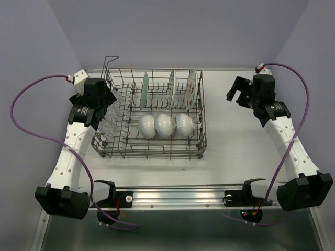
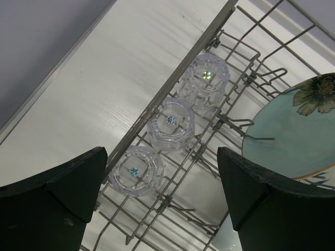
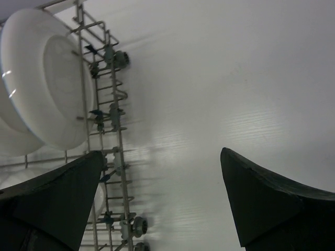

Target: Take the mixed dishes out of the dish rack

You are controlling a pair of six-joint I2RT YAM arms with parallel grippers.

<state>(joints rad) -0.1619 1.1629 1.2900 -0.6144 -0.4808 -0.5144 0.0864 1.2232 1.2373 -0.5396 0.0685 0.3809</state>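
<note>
The grey wire dish rack (image 1: pixel 150 152) stands on the left of the table. It holds three white bowls (image 1: pixel 164 125) in a row, and a pale green plate (image 1: pixel 144 90), a white plate (image 1: pixel 171 88) and a white plate with red shapes (image 1: pixel 191 89) upright behind them. Three clear glasses (image 1: pixel 111 119) stand along its left side. My left gripper (image 1: pixel 109 97) hovers open and empty above the glasses (image 2: pixel 171 124), with the green plate (image 2: pixel 293 130) to its right. My right gripper (image 1: pixel 235 89) is open and empty over bare table just right of the rack (image 3: pixel 119 157), beside a white plate (image 3: pixel 47 78).
The white table (image 1: pixel 241 146) has a metal rail (image 1: pixel 178 197) along its near edge where the arm bases sit. Purple cables loop out from both arms. Lilac walls close in the back and sides.
</note>
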